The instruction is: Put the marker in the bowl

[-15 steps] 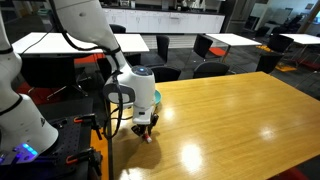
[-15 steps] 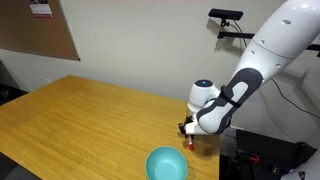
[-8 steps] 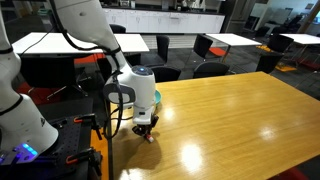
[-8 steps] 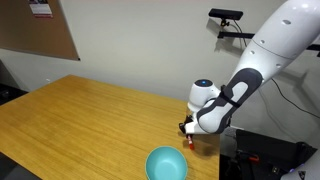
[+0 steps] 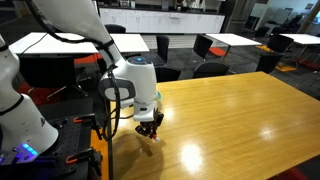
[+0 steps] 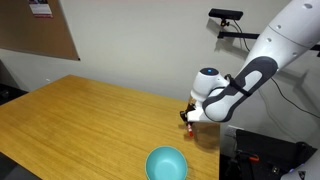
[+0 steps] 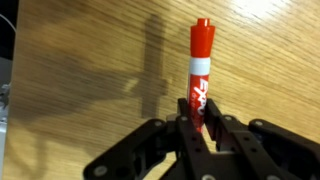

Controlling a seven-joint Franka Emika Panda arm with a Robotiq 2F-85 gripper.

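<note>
My gripper [image 7: 197, 128] is shut on the red marker [image 7: 200, 70], which has a white band and points away from the jaws over the wooden table. In both exterior views the gripper [image 5: 150, 128] [image 6: 190, 116] hangs a little above the table near its edge, with a bit of the red marker [image 6: 188, 118] showing at the fingers. The teal bowl [image 6: 167, 163] sits on the table, below and beside the gripper in that view. In the exterior view from the arm's side the bowl is partly hidden behind the arm.
The wooden table [image 5: 230, 120] stretches wide away from the gripper. Its edge [image 6: 215, 150] lies close to the gripper and bowl. Black chairs [image 5: 205, 48] and white tables stand behind. A corkboard [image 6: 35, 30] hangs on the wall.
The gripper has risen from the table surface with the marker in its jaws. The arm's wrist has lifted and shifted slightly. The bowl has not moved.
</note>
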